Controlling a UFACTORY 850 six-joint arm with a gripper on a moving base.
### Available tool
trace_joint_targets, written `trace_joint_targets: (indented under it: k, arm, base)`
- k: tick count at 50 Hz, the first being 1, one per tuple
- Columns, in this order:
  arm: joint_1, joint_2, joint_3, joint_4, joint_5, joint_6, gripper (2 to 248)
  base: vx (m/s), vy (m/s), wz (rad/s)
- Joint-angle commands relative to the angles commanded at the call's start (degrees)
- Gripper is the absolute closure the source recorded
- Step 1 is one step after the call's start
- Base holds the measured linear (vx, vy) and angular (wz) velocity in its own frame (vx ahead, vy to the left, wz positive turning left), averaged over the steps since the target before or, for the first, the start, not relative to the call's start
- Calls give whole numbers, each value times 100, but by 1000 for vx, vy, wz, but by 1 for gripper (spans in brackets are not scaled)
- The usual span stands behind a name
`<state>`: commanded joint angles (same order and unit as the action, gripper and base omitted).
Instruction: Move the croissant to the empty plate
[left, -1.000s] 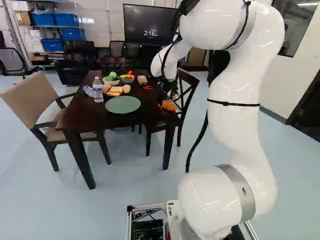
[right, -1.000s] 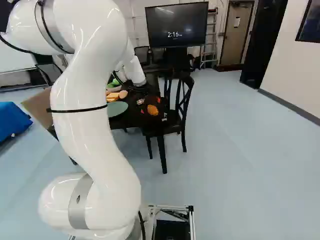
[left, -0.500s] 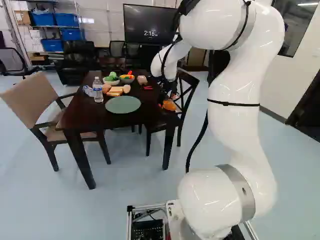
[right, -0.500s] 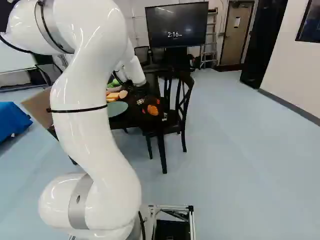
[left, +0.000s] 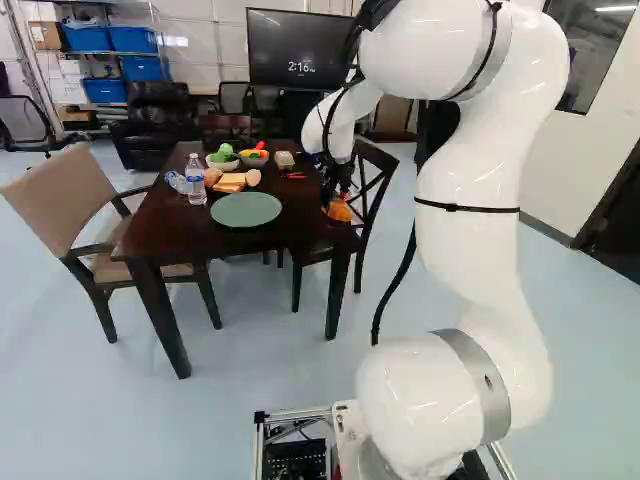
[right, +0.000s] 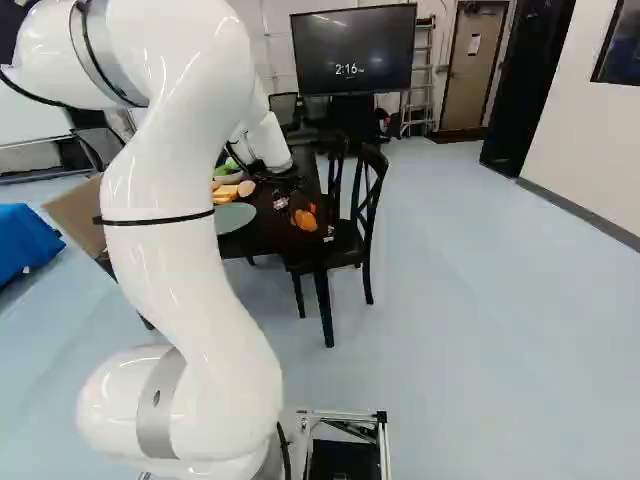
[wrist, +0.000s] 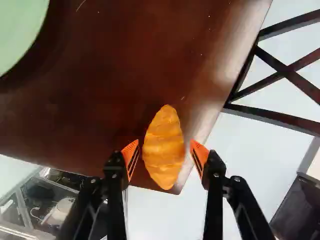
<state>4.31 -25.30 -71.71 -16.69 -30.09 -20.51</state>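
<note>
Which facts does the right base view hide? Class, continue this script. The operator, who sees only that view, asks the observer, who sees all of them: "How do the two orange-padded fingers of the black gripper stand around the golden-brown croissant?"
Observer: In the wrist view, the black gripper has its fingers open, one on each side of the golden-brown croissant.
Operator: The white arm hides part of the round, pale green plate from me. Is anything on it?
Observer: No; the left base view shows all of it, empty.
Operator: Does anything stand near it?
Observer: Yes, a clear plastic bottle stands close by, on the side away from the croissant.
</note>
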Motion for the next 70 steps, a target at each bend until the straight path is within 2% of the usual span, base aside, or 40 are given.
trace_joint_targets:
  k: [4, 5, 9, 10, 15, 35, 36, 49, 70]
  arm:
    - [0, 0, 0, 0, 0, 0, 93]
    - [0, 0, 0, 0, 0, 0, 105]
    - [0, 0, 0, 0, 0, 0, 105]
    - [0, 0, 0, 0, 0, 0, 118]
    - [0, 0, 0, 0, 0, 0, 121]
    - [0, 0, 0, 0, 0, 0, 120]
    - [0, 0, 0, 0, 0, 0, 131]
    - [0, 3, 1, 0, 0, 0, 130]
    - [0, 298, 73, 0, 0, 0, 130]
  base:
    - [0, 0, 0]
    - [0, 0, 0]
    - [0, 0, 0]
    - [0, 0, 0]
    - [0, 0, 0]
    - [0, 0, 0]
    - [0, 0, 0]
    - [0, 0, 0]
    - [0, 0, 0]
